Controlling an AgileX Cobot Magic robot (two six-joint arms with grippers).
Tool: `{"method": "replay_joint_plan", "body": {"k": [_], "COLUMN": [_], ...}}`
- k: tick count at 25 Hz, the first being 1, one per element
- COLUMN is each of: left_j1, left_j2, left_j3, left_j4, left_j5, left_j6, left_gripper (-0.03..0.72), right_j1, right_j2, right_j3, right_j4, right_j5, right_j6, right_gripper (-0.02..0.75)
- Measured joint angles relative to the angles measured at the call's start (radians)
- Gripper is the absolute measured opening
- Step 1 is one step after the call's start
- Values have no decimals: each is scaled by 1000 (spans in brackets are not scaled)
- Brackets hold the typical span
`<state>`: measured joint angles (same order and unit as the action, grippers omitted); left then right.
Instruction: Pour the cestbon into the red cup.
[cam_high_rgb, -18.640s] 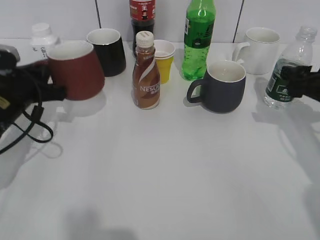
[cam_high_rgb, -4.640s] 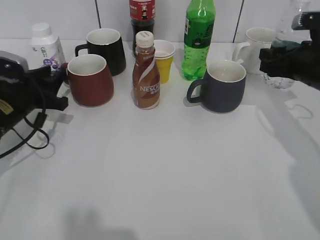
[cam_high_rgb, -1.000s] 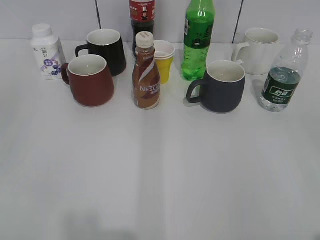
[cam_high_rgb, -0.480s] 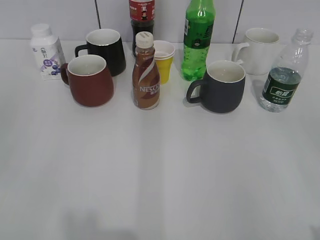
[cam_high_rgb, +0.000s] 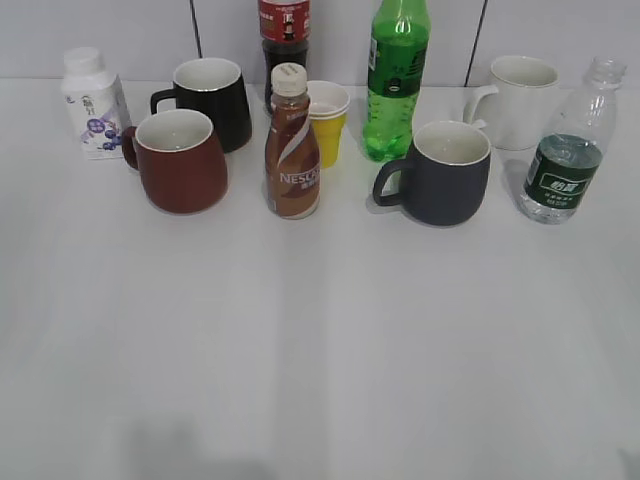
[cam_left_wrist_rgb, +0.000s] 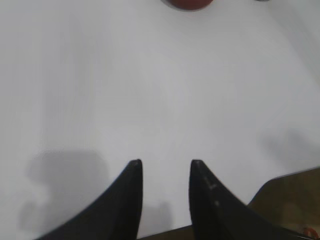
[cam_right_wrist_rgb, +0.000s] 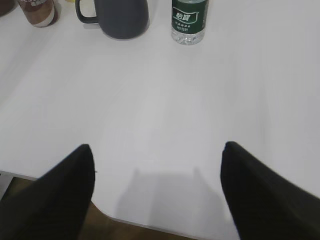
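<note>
The cestbon (cam_high_rgb: 567, 150), a clear capless bottle with a dark green label, stands upright at the right of the table; it also shows in the right wrist view (cam_right_wrist_rgb: 189, 21). The red cup (cam_high_rgb: 182, 161) stands upright at the left, handle to the left; only its base edge shows in the left wrist view (cam_left_wrist_rgb: 188, 4). My left gripper (cam_left_wrist_rgb: 165, 162) is open and empty over the near table edge. My right gripper (cam_right_wrist_rgb: 157, 147) is wide open and empty, near the front edge, far from the bottle. Neither gripper shows in the exterior view.
Along the back stand a white pill bottle (cam_high_rgb: 92, 102), black mug (cam_high_rgb: 212, 102), brown Nescafe bottle (cam_high_rgb: 292, 146), cola bottle (cam_high_rgb: 285, 35), yellow paper cup (cam_high_rgb: 327, 120), green soda bottle (cam_high_rgb: 397, 80), dark grey mug (cam_high_rgb: 444, 172) and white mug (cam_high_rgb: 518, 100).
None over the last second. Earlier the left gripper held the red cup and the right held the bottle; both now stand free and the arms have left the exterior view.
</note>
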<state>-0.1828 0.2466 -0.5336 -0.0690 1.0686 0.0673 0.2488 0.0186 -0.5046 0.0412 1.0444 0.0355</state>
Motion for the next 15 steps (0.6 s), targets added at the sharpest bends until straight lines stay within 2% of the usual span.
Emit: {"method": "replay_joint_plan", "body": {"k": [8,12,15], "left_j1": [0,1,31], "left_j2": [0,-3,-25], "left_j3": [0,0,0], "left_j4": [0,0,0], "left_j5": [0,0,0], "left_j6": [0,0,0], "left_gripper": [239,239,239], "right_j1": [-17,-138,-207], "right_j2": [0,0,-12], "right_j3": [0,0,0], "right_j4": [0,0,0], "right_j5": [-3,-3,-5], "right_j6": [1,1,1], "right_gripper": [587,587,587]}}
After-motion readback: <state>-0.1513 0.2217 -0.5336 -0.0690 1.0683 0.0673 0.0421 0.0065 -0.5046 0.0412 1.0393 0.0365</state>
